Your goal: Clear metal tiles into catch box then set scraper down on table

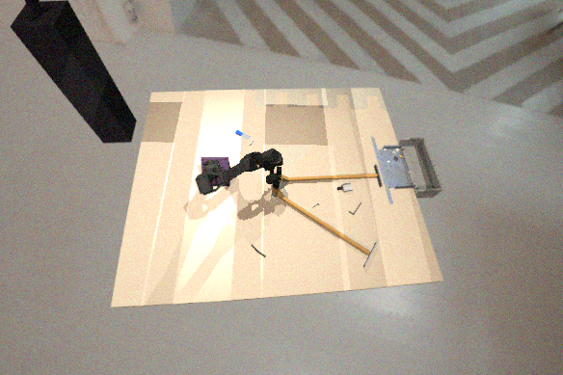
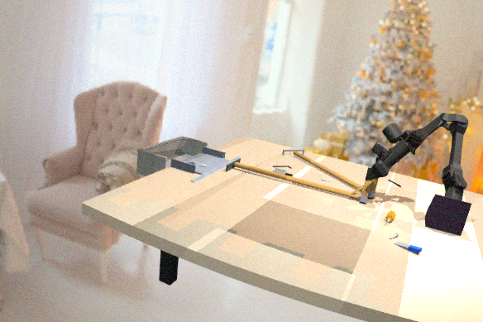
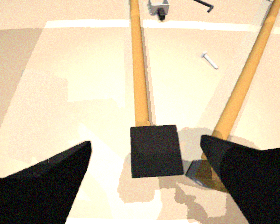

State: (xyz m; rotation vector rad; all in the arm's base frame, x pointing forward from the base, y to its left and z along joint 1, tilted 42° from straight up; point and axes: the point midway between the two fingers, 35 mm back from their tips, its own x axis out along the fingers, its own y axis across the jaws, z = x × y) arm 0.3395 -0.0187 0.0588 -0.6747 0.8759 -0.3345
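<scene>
Your long scraper point(image 1: 333, 177) point(image 2: 289, 179) point(image 3: 139, 75) points toward the desk's box-side edge, its butt framed by the wide-open, empty gripper point(image 1: 276, 184) point(image 2: 368, 192) point(image 3: 147, 140); closing off-centre could snag the crowding second wooden-handled tool point(image 1: 323, 223) point(image 2: 327, 170) point(image 3: 246, 80).
</scene>
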